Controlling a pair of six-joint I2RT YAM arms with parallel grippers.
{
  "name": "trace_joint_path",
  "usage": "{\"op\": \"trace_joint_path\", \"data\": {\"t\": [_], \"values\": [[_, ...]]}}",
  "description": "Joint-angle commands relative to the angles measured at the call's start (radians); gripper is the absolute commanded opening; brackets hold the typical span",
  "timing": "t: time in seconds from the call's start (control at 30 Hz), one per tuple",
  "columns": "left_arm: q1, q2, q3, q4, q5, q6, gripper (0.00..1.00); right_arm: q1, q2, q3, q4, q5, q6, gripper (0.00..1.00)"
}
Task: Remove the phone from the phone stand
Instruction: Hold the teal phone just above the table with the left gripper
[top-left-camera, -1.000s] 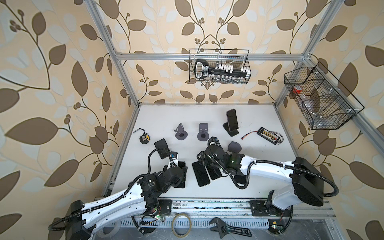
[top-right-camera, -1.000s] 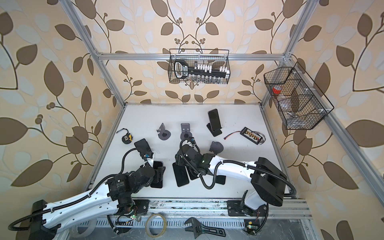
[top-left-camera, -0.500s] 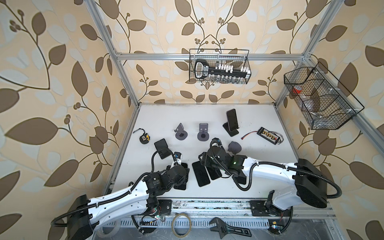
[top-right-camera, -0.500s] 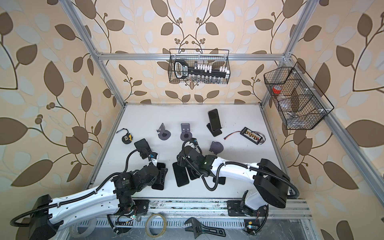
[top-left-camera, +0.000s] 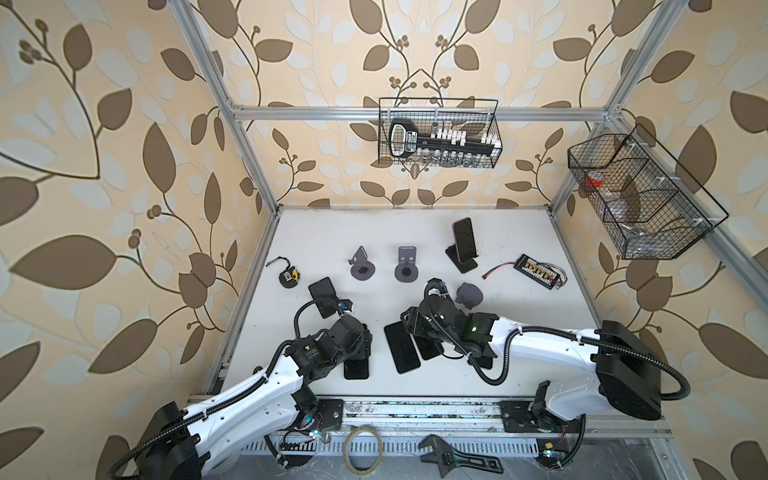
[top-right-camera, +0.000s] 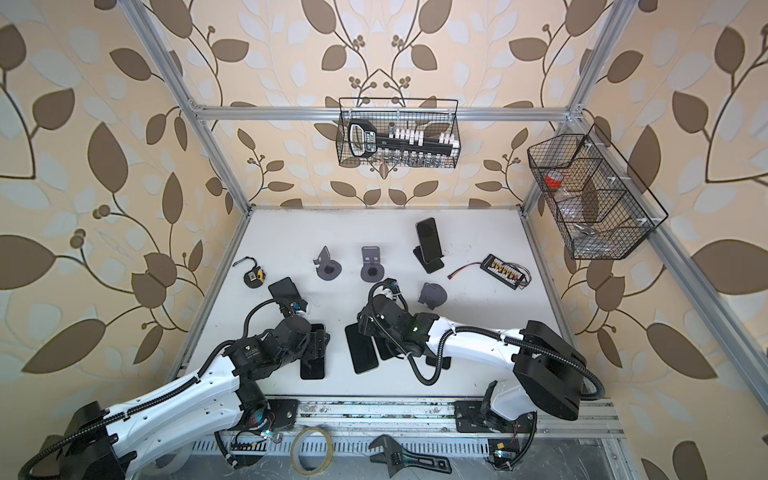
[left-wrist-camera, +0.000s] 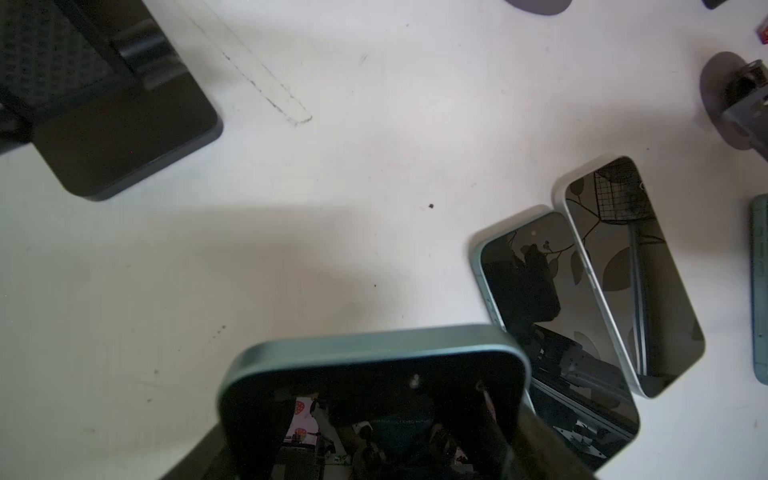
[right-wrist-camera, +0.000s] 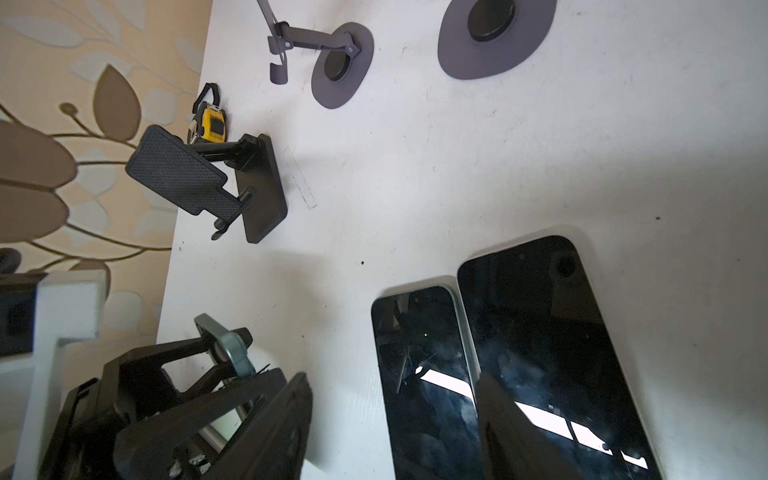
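White tabletop (top-left-camera: 316, 249) | left gripper (top-left-camera: 360, 344) clamped teal-edged black phone (left-wrist-camera: 374, 374) | right gripper (top-left-camera: 412, 328) sat part open | black socket rail (top-left-camera: 453, 143): label was unreadable

Beige wallpaper (top-left-camera: 104, 187) with brown leaves runs all round, back and both sides. An aluminium frame (top-left-camera: 311, 113) (plain grey bars) edges the white tabletop (top-left-camera: 332, 237). A back basket (top-left-camera: 436, 100) and side basket (top-left-camera: 665, 237) hang above it. The light is soft and even.
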Motion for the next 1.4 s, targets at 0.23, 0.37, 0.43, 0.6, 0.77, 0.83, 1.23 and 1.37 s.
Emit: {"op": "trace_joint_path", "data": {"t": [0.23, 0.37, 0.43, 0.6, 0.77, 0.83, 1.23, 1.37], "values": [[0.042, 0.064, 0.074, 0.005, 0.069, 0.058, 0.56, 0.005, 0.06, 0.072, -0.013, -0.027, -0.046, 0.64], [0.05, 0.097, 0.074, 0.014, 0.098, 0.051, 0.57, 0.006, 0.058, 0.056, 0.003, -0.032, -0.034, 0.64], [0.054, 0.108, 0.076, 0.011, 0.107, 0.04, 0.57, 0.006, 0.053, 0.049, 0.002, -0.033, -0.034, 0.64], [0.06, 0.113, 0.082, -0.01, 0.116, 0.032, 0.58, 0.006, 0.038, 0.026, 0.002, -0.022, -0.027, 0.64], [0.062, 0.108, 0.078, -0.014, 0.118, 0.031, 0.58, 0.006, 0.04, 0.022, 0.007, -0.022, -0.022, 0.64], [0.062, 0.116, 0.077, -0.011, 0.124, 0.03, 0.58, 0.006, 0.048, 0.023, 0.01, -0.029, -0.021, 0.64], [0.063, 0.179, 0.07, -0.01, 0.145, 0.006, 0.58, 0.005, 0.077, 0.04, 0.017, -0.047, -0.028, 0.64], [0.065, 0.184, 0.071, -0.005, 0.14, 0.009, 0.58, 0.006, 0.078, 0.039, 0.019, -0.046, -0.028, 0.64]]}}
